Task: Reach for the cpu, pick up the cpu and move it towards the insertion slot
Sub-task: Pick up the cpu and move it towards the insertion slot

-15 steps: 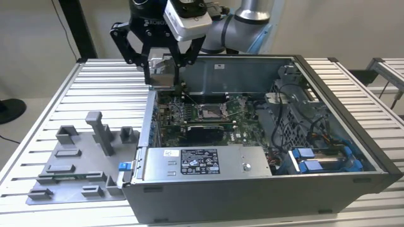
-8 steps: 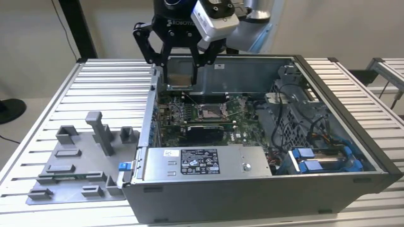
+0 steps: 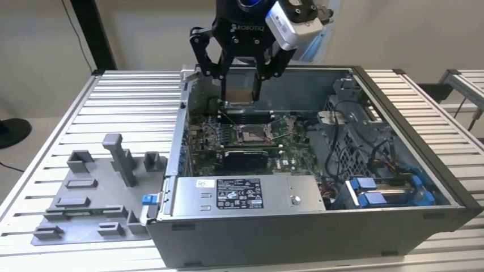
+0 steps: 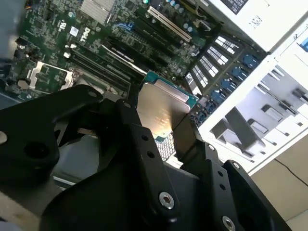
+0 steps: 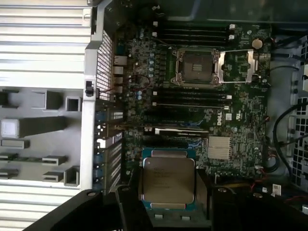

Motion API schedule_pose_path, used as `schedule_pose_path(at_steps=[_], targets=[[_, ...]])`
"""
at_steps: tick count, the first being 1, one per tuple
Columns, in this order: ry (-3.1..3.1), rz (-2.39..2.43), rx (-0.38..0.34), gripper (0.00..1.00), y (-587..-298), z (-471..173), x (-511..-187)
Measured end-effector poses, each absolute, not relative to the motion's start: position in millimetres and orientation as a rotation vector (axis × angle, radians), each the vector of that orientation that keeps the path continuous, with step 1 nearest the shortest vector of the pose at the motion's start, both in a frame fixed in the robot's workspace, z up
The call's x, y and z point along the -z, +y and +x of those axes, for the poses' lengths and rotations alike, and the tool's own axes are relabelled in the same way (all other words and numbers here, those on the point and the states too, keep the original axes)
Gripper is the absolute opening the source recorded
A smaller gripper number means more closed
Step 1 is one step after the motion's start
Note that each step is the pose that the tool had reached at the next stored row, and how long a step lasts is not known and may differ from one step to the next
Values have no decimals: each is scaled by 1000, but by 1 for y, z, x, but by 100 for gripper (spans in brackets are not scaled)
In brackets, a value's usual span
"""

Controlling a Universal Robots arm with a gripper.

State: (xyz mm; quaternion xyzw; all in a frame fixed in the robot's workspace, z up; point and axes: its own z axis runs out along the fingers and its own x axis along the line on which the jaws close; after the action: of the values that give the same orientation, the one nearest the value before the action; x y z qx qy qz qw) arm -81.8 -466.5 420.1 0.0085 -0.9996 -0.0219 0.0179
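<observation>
The black two-fingered pincer (image 3: 240,85) is clamped on the small flat square chip with a pale silvery top face and a thin green rim, the cpu (image 5: 167,179), which hangs in the air above the green circuit board (image 5: 240,134) inside the open grey computer case (image 3: 318,226); in the second wrist view the fingers (image 4: 126,113) press against two opposite edges of the chip. So the picking-up is done, and the step in hand is, by my judgement, the carry towards the insertion slot (image 5: 198,67), the square socket with a shiny metal frame and a dark centre. In the exterior view the chip sits near the back of the case, higher than the socket (image 3: 250,134) and apart from it; in the first wrist view the socket lies well away from the chip across the board. The move appears to call for a level, steady travel until the chip stands squarely over the frame, with its edges parallel to the socket's and the opened retaining plate (image 5: 237,67) beside it avoided. The grey plastic fixture blocks (image 3: 90,192) stand on the ribbed metal table (image 3: 136,102) outside the case.
</observation>
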Motion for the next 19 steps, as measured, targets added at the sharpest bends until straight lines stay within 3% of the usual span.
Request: schedule_pose_path(at_steps=[9,19], targets=[[-3105,27,68,0,-467,-43,-420],[-3105,27,68,0,-466,-42,-420]])
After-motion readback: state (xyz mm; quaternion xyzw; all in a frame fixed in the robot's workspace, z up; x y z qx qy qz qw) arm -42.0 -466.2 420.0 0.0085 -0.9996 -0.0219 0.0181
